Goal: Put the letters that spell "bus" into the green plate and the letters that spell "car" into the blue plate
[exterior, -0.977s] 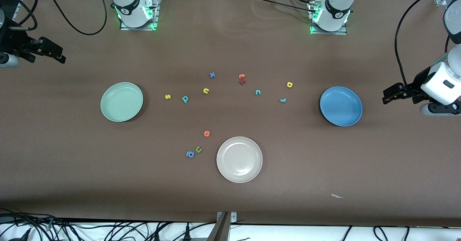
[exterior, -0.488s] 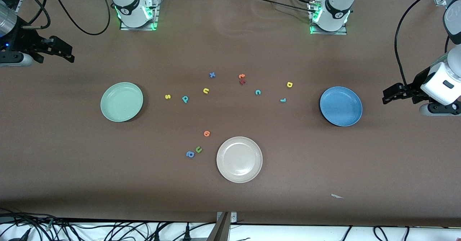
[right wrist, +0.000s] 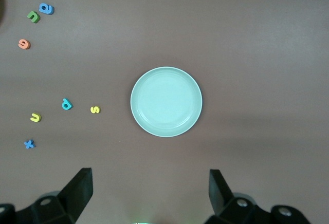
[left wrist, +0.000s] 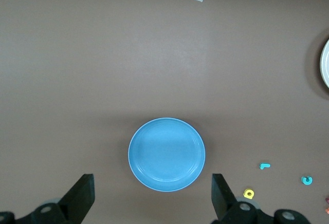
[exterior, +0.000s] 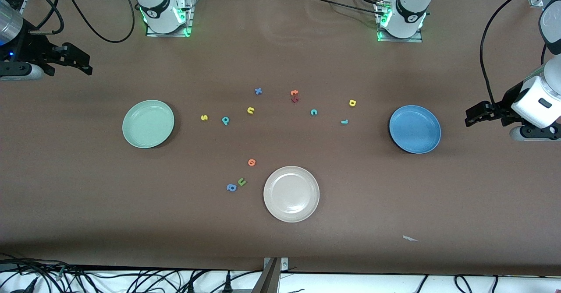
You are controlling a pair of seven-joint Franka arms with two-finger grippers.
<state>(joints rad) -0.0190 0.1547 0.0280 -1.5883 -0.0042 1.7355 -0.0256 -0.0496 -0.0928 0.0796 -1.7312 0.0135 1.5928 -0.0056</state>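
The green plate lies empty toward the right arm's end and the blue plate lies empty toward the left arm's end. Between them on the table are the yellow s, teal b, yellow u, teal c, yellow a and teal r. My right gripper hangs open and empty over the table's end, short of the green plate. My left gripper hangs open and empty at the other end, short of the blue plate.
A cream-white plate lies nearer the front camera, mid-table. Beside it are an orange letter, a green u and a blue a. A blue x and orange and red letters lie farther back.
My right gripper has shifted a little way in over the table from its end. The left arm, the letters and the plates have not moved.
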